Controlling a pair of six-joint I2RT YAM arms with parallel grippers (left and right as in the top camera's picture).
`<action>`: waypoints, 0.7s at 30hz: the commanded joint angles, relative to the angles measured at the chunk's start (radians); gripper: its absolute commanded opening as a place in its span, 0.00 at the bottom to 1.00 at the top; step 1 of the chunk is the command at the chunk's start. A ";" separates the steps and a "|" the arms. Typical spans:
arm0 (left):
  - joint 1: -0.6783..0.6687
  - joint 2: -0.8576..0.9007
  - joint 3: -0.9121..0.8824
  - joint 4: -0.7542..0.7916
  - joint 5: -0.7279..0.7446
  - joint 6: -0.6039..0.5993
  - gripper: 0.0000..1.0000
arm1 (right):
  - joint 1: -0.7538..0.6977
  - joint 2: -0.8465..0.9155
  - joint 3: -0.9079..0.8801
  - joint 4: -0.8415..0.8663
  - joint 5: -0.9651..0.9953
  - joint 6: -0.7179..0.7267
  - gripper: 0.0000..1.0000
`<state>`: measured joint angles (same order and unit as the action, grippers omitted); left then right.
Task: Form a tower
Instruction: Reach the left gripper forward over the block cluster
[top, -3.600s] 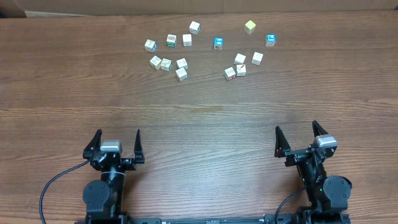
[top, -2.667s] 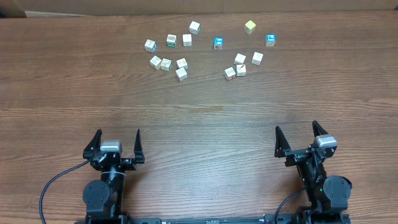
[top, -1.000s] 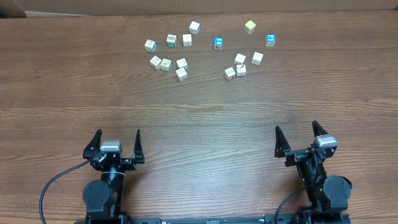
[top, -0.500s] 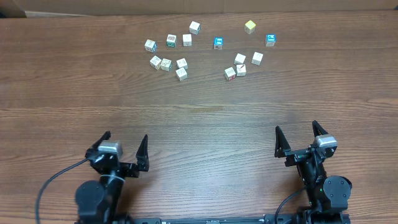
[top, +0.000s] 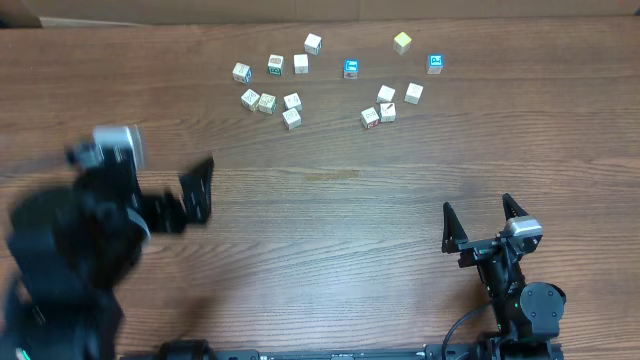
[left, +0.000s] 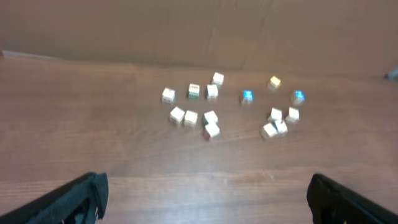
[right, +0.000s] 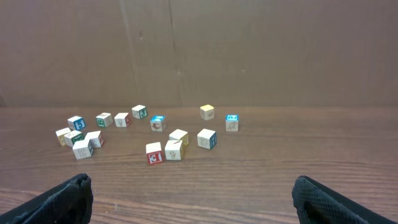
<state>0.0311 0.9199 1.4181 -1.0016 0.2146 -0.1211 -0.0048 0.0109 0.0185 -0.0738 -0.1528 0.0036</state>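
No tower stands in any view. Small pale wooden cubes lie singly at the far side of the table, in a left group (top: 267, 103) (left: 191, 117) and a right group (top: 386, 95) (right: 178, 137). My left gripper (top: 150, 170) (left: 205, 182) is raised and blurred over the table's left side, open and holding nothing. Low at the near right edge, my right gripper (top: 477, 205) (right: 191, 183) is open and holds nothing. Both grippers are well short of the cubes.
Two bright blue-faced cubes (top: 351, 68) (top: 435, 63) and a yellow cube (top: 402, 42) sit among the pale ones. A red-faced cube (right: 153, 154) lies nearest my right gripper. A brown cardboard wall (right: 199, 50) rises behind the table's far edge.
My left arm has lifted from its rest pose and swung up and to the left, still open. The right arm and the cubes have not moved.
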 joint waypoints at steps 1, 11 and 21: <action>-0.010 0.254 0.337 -0.155 0.023 -0.005 1.00 | 0.006 -0.008 -0.010 0.004 0.002 -0.005 1.00; -0.026 0.867 1.048 -0.500 0.024 0.055 1.00 | 0.006 -0.008 -0.010 0.004 0.002 -0.005 1.00; -0.038 1.186 1.084 -0.367 0.113 -0.011 1.00 | 0.006 -0.008 -0.010 0.004 0.002 -0.005 1.00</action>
<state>0.0021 2.0392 2.4779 -1.3895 0.2710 -0.1066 -0.0048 0.0109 0.0185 -0.0738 -0.1528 0.0032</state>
